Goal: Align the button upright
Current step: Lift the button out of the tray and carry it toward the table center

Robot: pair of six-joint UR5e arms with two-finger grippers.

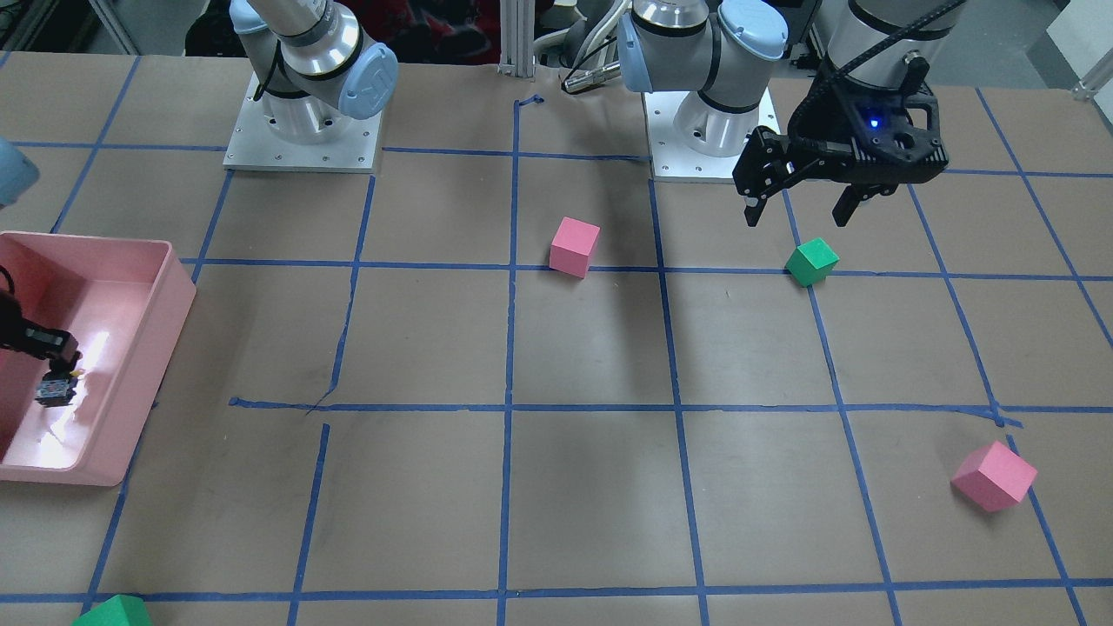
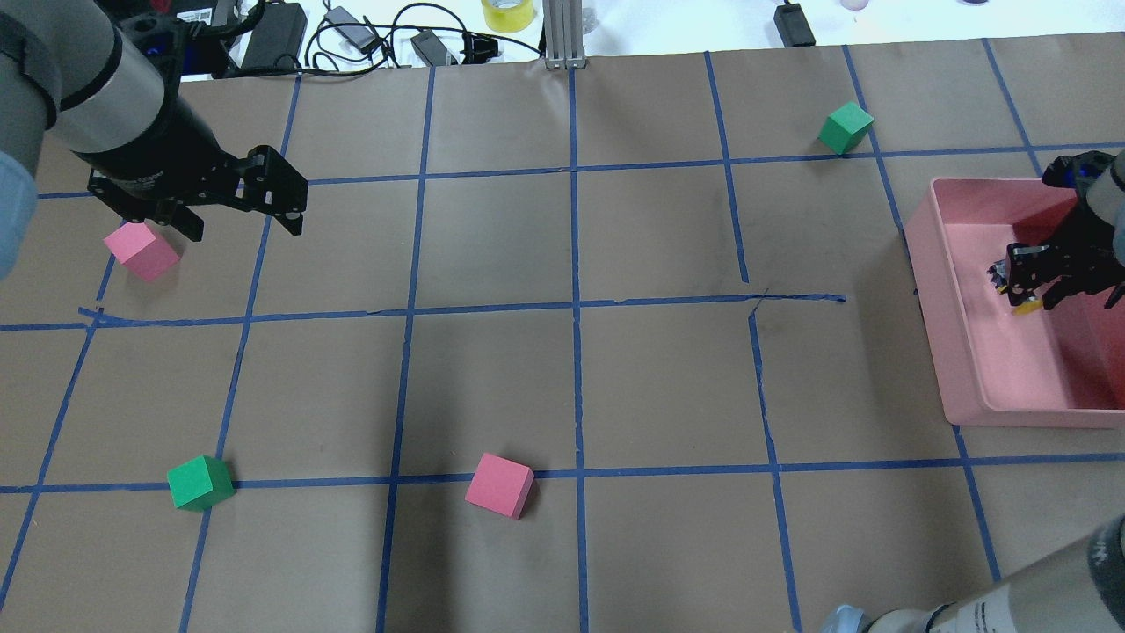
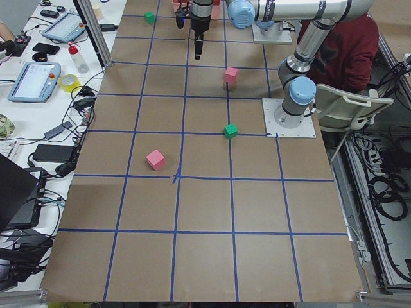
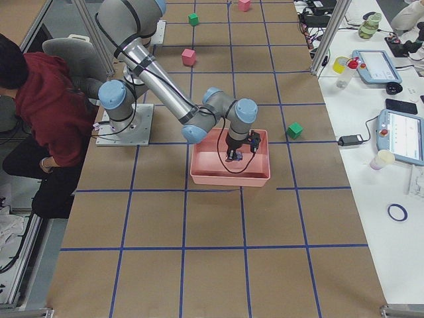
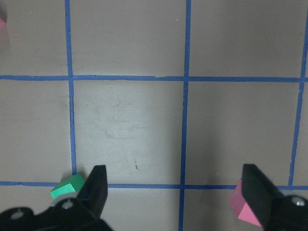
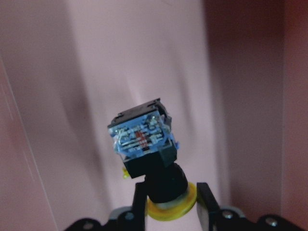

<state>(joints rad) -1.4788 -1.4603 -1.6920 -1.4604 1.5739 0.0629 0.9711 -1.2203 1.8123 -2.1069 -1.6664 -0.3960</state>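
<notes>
Over at the right edge of the overhead view, the right gripper (image 6: 171, 199) reaches into the pink bin (image 2: 962, 352) and pinches the button (image 6: 144, 144) by its black neck, right beside the yellow cap. The terminal block end points away from the wrist toward the bin's floor, tilted; whether it touches I can't tell. The left gripper (image 1: 798, 213) hangs above the surface (image 1: 591, 487) at the upper right of the front view, fingers spread wide, with a green cube (image 1: 811, 261) just below it in frame.
</notes>
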